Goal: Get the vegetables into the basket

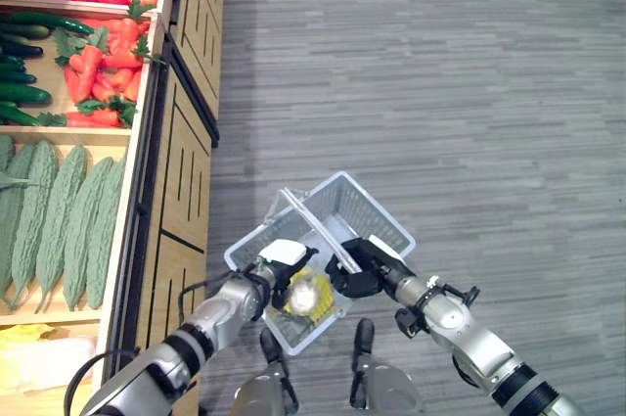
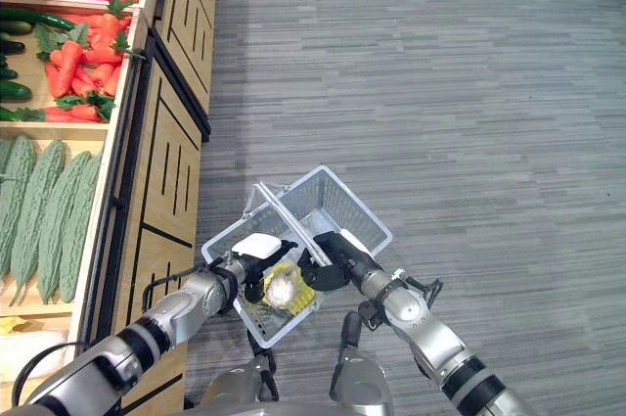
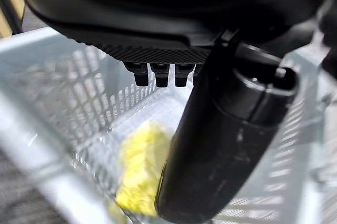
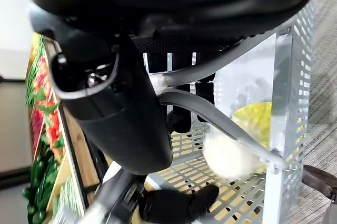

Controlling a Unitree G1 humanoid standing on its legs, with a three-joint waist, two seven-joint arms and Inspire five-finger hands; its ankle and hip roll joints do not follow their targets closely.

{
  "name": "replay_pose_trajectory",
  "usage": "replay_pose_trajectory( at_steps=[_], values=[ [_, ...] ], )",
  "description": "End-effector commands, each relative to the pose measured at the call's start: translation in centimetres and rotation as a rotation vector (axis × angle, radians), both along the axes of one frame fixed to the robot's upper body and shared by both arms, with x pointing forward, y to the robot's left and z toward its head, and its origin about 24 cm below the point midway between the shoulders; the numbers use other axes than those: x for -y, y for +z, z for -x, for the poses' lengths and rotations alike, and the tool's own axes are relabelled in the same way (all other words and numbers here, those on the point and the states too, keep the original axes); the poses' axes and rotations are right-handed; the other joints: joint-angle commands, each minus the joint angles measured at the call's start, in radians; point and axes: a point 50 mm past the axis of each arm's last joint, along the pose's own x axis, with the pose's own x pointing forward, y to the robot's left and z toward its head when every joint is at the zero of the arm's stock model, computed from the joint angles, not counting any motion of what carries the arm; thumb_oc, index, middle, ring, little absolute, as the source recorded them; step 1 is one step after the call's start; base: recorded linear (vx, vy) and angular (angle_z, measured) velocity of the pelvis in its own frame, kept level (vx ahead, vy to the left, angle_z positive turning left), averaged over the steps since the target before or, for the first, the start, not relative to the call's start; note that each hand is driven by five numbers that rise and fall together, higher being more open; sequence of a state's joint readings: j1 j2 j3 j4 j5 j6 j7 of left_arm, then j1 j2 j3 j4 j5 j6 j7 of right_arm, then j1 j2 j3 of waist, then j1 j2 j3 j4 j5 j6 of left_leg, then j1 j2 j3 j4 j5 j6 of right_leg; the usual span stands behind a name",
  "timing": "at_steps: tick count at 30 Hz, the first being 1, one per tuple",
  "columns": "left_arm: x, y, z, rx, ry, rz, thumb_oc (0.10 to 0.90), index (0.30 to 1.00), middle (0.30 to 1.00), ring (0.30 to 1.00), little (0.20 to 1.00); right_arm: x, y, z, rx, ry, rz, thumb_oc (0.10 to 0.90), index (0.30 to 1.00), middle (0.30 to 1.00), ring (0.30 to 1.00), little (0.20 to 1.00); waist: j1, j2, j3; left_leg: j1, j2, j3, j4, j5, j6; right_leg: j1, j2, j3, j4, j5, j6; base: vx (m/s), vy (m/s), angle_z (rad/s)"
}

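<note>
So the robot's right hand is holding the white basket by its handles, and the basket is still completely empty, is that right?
Not quite. The right hand does grip the handles of the white basket, but the basket is not empty: the left eye view shows a yellow-and-white Chinese cabbage lying in it, beside the left hand.

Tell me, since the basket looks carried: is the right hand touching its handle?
Touching. The right wrist view shows the right hand with fingers curled round the basket's handle, which runs under them.
</note>
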State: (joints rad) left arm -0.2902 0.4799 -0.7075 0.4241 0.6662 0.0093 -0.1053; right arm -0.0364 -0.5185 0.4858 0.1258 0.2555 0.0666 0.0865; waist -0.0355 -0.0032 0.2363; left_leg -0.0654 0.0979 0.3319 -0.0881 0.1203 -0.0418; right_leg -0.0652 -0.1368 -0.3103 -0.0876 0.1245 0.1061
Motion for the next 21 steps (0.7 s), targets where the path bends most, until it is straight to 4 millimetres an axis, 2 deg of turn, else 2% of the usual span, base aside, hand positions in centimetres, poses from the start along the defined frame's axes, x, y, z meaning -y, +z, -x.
replay_pose_trajectory(
  at_steps=[1, 2, 3, 4, 5, 6, 8, 9, 10, 11, 12, 14, 15, 21],
  values=[
    [-1.4, 1.2, -0.2, -0.001, 0.004, 0.056, 0.900, 1.000, 1.000, 1.000, 1.000, -2.0, 5.6, -2.5, 0.277, 0.010, -0.177, 0.400, 0.300, 0.300, 0.300, 0.300, 0.008, -0.009, -0.076, 0.043, 0.038, -0.003, 0.001, -0.045, -0.068, 0.017, -0.041, 0.000, 0.001, -0.009, 0.083, 0.05, 0.007, 0.08],
    [-1.5, 1.2, -0.2, -0.004, 0.004, 0.056, 0.900, 1.000, 1.000, 1.000, 1.000, -2.0, 5.5, -2.5, 0.276, 0.010, -0.178, 0.400, 0.300, 0.300, 0.300, 0.300, 0.007, -0.010, -0.077, 0.045, 0.038, -0.003, 0.001, -0.045, -0.068, 0.019, -0.041, -0.001, 0.001, -0.010, 0.083, 0.05, 0.009, 0.13],
    [-2.6, 0.6, 0.6, -0.033, 0.068, 0.091, 0.900, 1.000, 1.000, 1.000, 1.000, -0.8, 3.7, -2.2, 0.207, -0.086, -0.176, 0.400, 0.300, 0.300, 0.300, 0.300, 0.014, -0.007, -0.086, 0.054, 0.034, -0.009, 0.001, -0.048, -0.067, 0.031, -0.043, -0.006, 0.002, -0.012, 0.082, 0.05, 0.008, 0.16],
    [-3.4, 0.1, 0.8, -0.045, 0.116, 0.090, 0.900, 1.000, 1.000, 1.000, 1.000, 0.4, 2.7, -2.3, 0.201, -0.121, -0.070, 0.400, 0.300, 0.300, 0.300, 0.300, 0.016, -0.007, -0.094, 0.061, 0.032, -0.014, 0.001, -0.050, -0.066, 0.041, -0.044, -0.008, 0.001, -0.016, 0.082, 0.05, 0.008, 0.15],
    [-3.4, 0.1, 0.8, -0.045, 0.116, 0.091, 0.900, 1.000, 1.000, 1.000, 1.000, 0.4, 2.7, -2.3, 0.201, -0.120, -0.068, 0.400, 0.300, 0.300, 0.300, 0.300, 0.015, -0.007, -0.094, 0.062, 0.032, -0.014, 0.001, -0.051, -0.066, 0.042, -0.044, -0.008, 0.001, -0.016, 0.082, 0.05, 0.010, 0.11],
    [-4.5, -0.6, 1.3, -0.065, 0.184, 0.093, 0.900, 1.000, 1.000, 1.000, 1.000, 1.8, 2.2, -2.5, 0.227, -0.140, 0.078, 0.400, 0.300, 0.300, 0.300, 0.300, 0.020, -0.005, -0.102, 0.070, 0.030, -0.018, 0.001, -0.054, -0.066, 0.052, -0.044, -0.010, 0.002, -0.021, 0.081, 0.03, 0.004, 0.06],
    [-5.0, -0.9, 1.5, -0.065, 0.222, 0.099, 0.900, 1.000, 1.000, 1.000, 1.000, 2.6, 1.6, -2.4, 0.210, -0.175, 0.106, 0.400, 0.300, 0.300, 0.300, 0.300, 0.019, -0.004, -0.106, 0.072, 0.028, -0.021, 0.001, -0.055, -0.065, 0.055, -0.044, -0.012, 0.002, -0.023, 0.081, 0.04, 0.006, 0.03],
    [-6.5, -2.4, 1.3, -0.120, 0.344, 0.078, 0.900, 1.000, 1.000, 1.000, 1.000, 4.1, -1.0, -1.5, 0.109, -0.240, 0.164, 0.400, 0.300, 0.300, 0.300, 0.300, 0.009, -0.007, -0.119, 0.086, 0.028, -0.020, 0.001, -0.063, -0.067, 0.066, -0.043, -0.010, 0.004, -0.030, 0.083, 0.07, 0.013, 0.05],
    [-7.0, -2.5, 0.9, -0.104, 0.388, 0.071, 0.900, 1.000, 1.000, 1.000, 1.000, 5.1, -1.8, -1.1, 0.081, -0.238, 0.259, 0.400, 0.300, 0.300, 0.300, 0.300, 0.006, -0.006, -0.122, 0.091, 0.027, -0.020, 0.001, -0.066, -0.066, 0.071, -0.044, -0.011, 0.005, -0.032, 0.083, 0.07, 0.011, 0.07],
    [-7.4, -2.5, 1.0, -0.096, 0.413, 0.087, 0.900, 1.000, 1.000, 1.000, 1.000, 5.7, -1.7, -1.0, 0.083, -0.256, 0.274, 0.400, 0.300, 0.300, 0.300, 0.300, 0.008, -0.007, -0.123, 0.087, 0.024, -0.021, 0.001, -0.060, -0.064, 0.069, -0.045, -0.011, 0.003, -0.028, 0.081, 0.04, 0.005, 0.06],
    [-9.3, -3.2, 2.0, -0.109, 0.523, 0.091, 0.900, 1.000, 1.000, 1.000, 1.000, 7.2, -2.7, -0.2, 0.034, -0.305, 0.316, 0.400, 0.300, 0.300, 0.300, 0.300, 0.015, -0.006, -0.125, 0.094, 0.024, -0.025, 0.001, -0.066, -0.065, 0.078, -0.046, -0.015, 0.006, -0.035, 0.082, 0.01, 0.001, 0.06],
    [-9.9, -3.9, 2.7, -0.138, 0.556, 0.080, 0.900, 1.000, 1.000, 1.000, 1.000, 8.0, -3.4, 0.3, -0.007, -0.328, 0.335, 0.400, 0.300, 0.300, 0.300, 0.300, 0.015, -0.007, -0.130, 0.090, 0.022, -0.029, 0.001, -0.060, -0.064, 0.078, -0.047, -0.018, 0.004, -0.031, 0.079, 0.02, 0.000, 0.03],
    [-11.1, -4.6, 3.8, -0.160, 0.616, 0.060, 0.900, 1.000, 1.000, 1.000, 1.000, 9.3, -4.5, 1.2, -0.064, -0.365, 0.381, 0.400, 0.300, 0.300, 0.300, 0.300, 0.022, -0.006, -0.132, 0.100, 0.022, -0.035, 0.001, -0.067, -0.065, 0.091, -0.047, -0.023, 0.006, -0.039, 0.081, 0.00, 0.000, 0.00],
    [-12.0, -7.5, 6.6, -0.278, 0.766, 0.031, 0.900, 1.000, 1.000, 1.000, 1.000, 11.4, -7.5, 3.7, -0.236, -0.491, 0.419, 0.400, 0.300, 0.300, 0.300, 0.300, 0.023, -0.004, -0.139, 0.106, 0.016, -0.042, 0.001, -0.066, -0.063, 0.103, -0.050, -0.029, 0.007, -0.045, 0.078, 0.02, 0.009, 0.07]
  ],
)
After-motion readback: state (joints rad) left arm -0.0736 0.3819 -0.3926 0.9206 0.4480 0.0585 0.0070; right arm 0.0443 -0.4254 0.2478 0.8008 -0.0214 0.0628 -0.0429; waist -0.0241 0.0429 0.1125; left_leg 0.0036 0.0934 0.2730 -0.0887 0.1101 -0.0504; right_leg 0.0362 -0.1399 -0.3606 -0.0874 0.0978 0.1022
